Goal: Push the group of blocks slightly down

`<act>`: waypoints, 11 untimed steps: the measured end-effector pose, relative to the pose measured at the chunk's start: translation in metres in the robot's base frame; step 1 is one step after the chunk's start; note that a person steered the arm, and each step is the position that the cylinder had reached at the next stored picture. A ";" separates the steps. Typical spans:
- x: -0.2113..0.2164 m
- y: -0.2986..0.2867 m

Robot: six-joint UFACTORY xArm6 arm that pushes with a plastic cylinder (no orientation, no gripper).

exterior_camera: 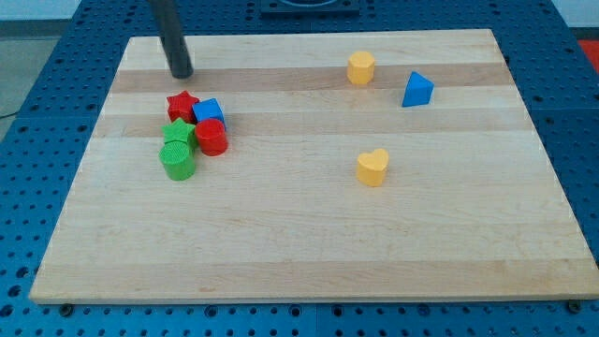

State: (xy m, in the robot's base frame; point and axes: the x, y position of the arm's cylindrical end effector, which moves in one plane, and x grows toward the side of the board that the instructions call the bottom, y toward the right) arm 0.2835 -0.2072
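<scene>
A cluster of five touching blocks is seen at the view's left of the wooden board (pixel 281 243): a red star (pixel 182 105) at the top, a blue cube (pixel 209 112) beside it, a green star (pixel 178 133) and a red cylinder (pixel 212 138) below these, and a green cylinder (pixel 177 161) lowest. My tip (pixel 182 74) is set just above the red star, apart from it, though the gap is hard to judge; it is a bare rod and nothing is grasped. Well to the tip's right a yellow hexagonal block (pixel 360 67) and a blue triangular block (pixel 417 90) are seen, with a yellow heart (pixel 372 168) lower down.
</scene>
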 end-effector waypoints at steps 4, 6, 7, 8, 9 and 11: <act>0.014 0.009; 0.056 0.010; 0.074 0.010; 0.089 0.012; 0.100 0.040; 0.093 0.049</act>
